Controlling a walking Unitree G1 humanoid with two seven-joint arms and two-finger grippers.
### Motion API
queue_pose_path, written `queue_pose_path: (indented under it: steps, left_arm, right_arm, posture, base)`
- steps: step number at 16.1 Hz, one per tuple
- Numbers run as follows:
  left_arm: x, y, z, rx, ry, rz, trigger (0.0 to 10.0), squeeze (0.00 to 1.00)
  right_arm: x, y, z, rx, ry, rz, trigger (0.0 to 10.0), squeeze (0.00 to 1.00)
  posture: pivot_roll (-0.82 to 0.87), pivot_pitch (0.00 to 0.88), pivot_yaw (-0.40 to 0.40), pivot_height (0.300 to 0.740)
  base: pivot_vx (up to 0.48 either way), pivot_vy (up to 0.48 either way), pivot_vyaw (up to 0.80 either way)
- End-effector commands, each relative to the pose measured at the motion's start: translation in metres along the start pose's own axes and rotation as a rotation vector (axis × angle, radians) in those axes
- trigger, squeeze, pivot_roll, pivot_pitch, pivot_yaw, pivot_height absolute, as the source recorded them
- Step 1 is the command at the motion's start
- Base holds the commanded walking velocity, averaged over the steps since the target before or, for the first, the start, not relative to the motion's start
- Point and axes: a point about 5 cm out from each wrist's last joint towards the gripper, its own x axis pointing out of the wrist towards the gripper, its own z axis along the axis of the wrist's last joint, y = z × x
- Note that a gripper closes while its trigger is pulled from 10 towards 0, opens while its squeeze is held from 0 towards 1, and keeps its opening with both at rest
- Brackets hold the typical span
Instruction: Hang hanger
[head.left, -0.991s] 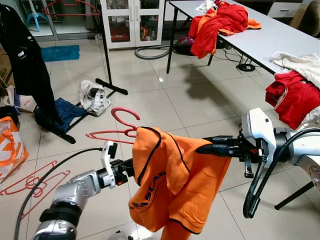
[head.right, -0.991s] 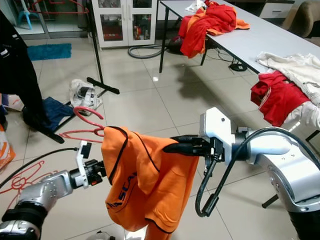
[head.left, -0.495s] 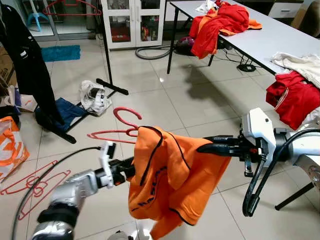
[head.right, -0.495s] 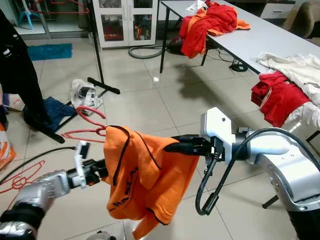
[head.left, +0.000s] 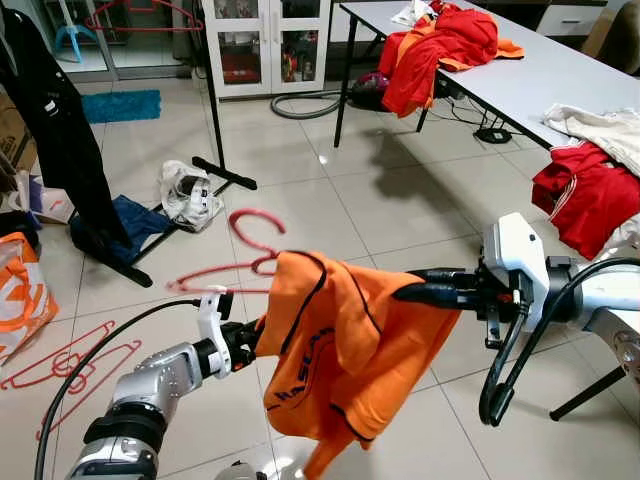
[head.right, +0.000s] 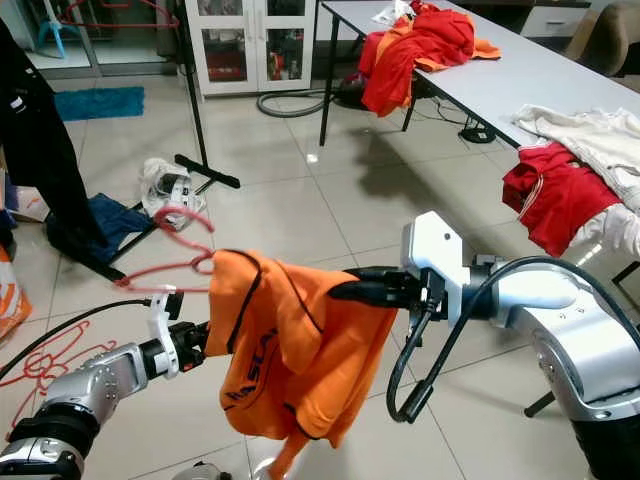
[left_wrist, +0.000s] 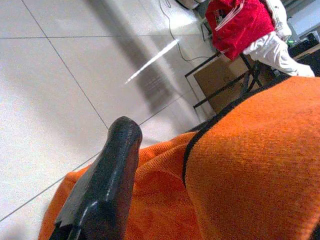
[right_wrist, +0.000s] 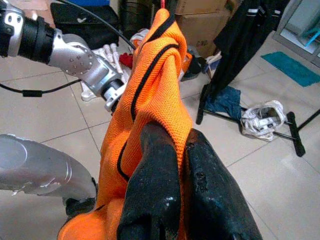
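Swinging slightly rightward since a second ago, the orange shirt (head.left: 345, 350) on the red hanger (head.left: 245, 262) is hanging between both arms; right gripper (head.left: 405, 292) is pinching its right shoulder, left gripper (head.left: 262, 335) open at its left side, rack pole (head.left: 213, 95) standing far left.

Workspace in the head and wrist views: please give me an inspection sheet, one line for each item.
Surface: tiled floor; long table at right.
Job's things: orange shirt on red hanger, held up between both arms.
Clutter: red and orange clothes on the table, spare hangers on the floor.
Grippers: left gripper at the shirt's left edge; right gripper shut on the fabric.
Cables: black cable looping under the right arm.
Surroundings: clothes rack, glass cabinet.
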Motion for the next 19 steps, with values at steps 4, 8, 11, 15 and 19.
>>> queue_pose_path:
  steps: [4,8,11,15,19]
  left_arm:
    - [-0.011,0.003,0.01,0.03,-0.014,0.017,0.0,0.0]
    - [-0.042,0.023,0.008,0.051,0.025,0.138,0.0,0.0]
    - [-0.069,0.038,0.007,0.05,0.038,0.239,0.0,0.0]
    - [-0.083,0.044,0.013,0.055,0.032,0.291,0.0,0.0]
    - [-0.095,0.048,0.015,0.065,0.054,0.329,0.0,0.0]
  right_arm:
    - [-0.013,-0.016,-0.006,0.008,0.012,-0.138,0.0,0.0]
    - [-0.024,-0.032,-0.023,-0.013,0.089,-0.27,0.0,0.0]
    - [-0.035,-0.04,-0.034,-0.043,0.162,-0.334,0.0,0.0]
    - [-0.044,-0.047,-0.04,-0.096,0.216,-0.371,0.0,0.0]
    - [-0.053,-0.05,-0.052,-0.181,0.328,-0.388,0.0,0.0]
  posture:
    - [-0.11,0.016,-0.051,0.74]
    - [-0.1,0.021,-0.049,0.74]
    - [-0.09,0.024,-0.053,0.74]
    - [-0.09,0.025,-0.055,0.74]
    - [-0.09,0.025,-0.055,0.74]
  base:
    - [0.0,0.0,0.0]
    - [0.0,0.0,0.0]
    - [0.0,0.0,0.0]
    - [0.0,0.0,0.0]
    - [0.0,0.0,0.0]
